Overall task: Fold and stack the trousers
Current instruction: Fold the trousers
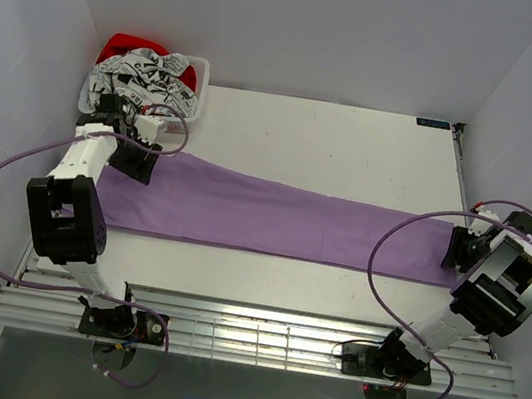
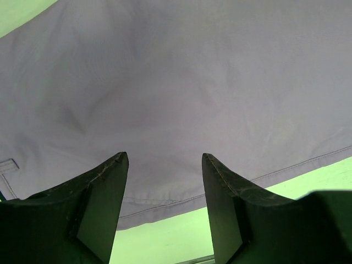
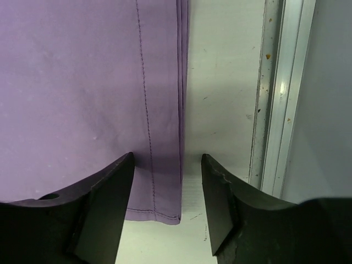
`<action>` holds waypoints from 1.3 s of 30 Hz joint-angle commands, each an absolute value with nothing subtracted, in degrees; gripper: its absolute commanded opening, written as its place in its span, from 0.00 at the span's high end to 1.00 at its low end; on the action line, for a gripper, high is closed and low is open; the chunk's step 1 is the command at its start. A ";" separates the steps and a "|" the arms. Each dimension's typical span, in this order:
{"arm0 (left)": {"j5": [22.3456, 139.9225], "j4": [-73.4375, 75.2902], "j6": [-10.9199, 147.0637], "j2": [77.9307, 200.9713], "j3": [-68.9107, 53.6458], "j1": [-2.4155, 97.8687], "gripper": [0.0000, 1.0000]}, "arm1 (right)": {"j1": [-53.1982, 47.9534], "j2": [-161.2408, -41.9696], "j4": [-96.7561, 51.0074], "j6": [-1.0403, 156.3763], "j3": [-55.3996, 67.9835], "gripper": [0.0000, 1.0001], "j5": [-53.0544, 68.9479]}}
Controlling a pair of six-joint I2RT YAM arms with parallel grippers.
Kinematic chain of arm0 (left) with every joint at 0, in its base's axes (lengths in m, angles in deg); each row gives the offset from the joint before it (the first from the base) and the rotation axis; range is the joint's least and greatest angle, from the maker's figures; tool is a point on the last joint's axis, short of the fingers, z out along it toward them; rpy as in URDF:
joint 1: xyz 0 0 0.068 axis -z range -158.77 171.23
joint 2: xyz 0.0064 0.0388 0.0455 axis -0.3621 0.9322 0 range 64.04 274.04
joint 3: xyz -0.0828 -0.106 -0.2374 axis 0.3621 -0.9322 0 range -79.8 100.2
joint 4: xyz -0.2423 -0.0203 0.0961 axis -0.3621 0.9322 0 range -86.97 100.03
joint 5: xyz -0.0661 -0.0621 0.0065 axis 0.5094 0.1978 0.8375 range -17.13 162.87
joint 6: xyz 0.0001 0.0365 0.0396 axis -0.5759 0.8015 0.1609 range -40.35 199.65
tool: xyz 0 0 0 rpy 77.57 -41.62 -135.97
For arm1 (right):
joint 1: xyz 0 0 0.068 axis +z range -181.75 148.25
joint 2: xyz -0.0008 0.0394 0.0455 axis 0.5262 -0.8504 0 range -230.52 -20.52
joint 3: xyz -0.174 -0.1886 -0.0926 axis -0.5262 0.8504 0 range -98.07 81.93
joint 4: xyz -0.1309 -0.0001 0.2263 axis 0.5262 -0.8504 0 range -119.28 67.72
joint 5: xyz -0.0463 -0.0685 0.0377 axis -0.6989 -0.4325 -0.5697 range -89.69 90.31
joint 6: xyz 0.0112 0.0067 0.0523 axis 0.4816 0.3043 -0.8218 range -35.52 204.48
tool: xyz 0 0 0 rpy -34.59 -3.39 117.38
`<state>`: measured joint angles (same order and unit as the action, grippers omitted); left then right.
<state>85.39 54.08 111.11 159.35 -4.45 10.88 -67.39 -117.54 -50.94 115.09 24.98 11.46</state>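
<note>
Spread flat along the table (image 1: 336, 140), long way left to right, the trousers (image 1: 273, 219) under two open, empty claws: left claw (image 2: 164, 155) at the table's left end, right claw (image 3: 168, 155) over the hem by its right edge.

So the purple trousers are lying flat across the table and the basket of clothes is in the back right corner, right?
Not quite. The trousers do lie flat across the table, but the basket of clothes is in the back left corner, as the top external view shows.
</note>
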 commanded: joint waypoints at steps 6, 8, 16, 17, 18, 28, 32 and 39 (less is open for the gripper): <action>85.44 53.92 109.80 155.54 -5.01 11.12 0.33 | -67.43 -123.53 -58.92 112.96 26.03 0.57 25.17; 85.62 53.83 109.36 155.63 -5.01 11.12 0.33 | -67.43 -123.88 -60.51 112.87 25.68 0.62 27.02; 86.67 53.83 107.16 155.63 -3.86 11.12 0.33 | -69.36 -119.76 -65.69 114.80 21.55 0.92 28.69; 86.85 53.74 106.99 155.19 -4.04 11.12 0.33 | -69.80 -117.84 -67.35 115.50 20.07 0.92 28.96; 86.93 53.66 106.99 155.01 -4.56 11.12 0.33 | -70.33 -116.69 -68.15 116.03 19.36 0.92 28.87; 88.16 51.28 105.58 151.23 -7.47 11.03 0.02 | -78.59 -110.61 -71.93 125.52 10.57 0.92 24.39; 90.97 51.02 102.87 150.44 -6.77 10.51 0.02 | -79.12 -112.11 -76.94 126.76 6.34 0.92 28.77; 103.62 53.12 98.12 150.44 -4.83 8.05 0.02 | -70.81 -106.14 -78.54 119.57 9.41 0.92 48.45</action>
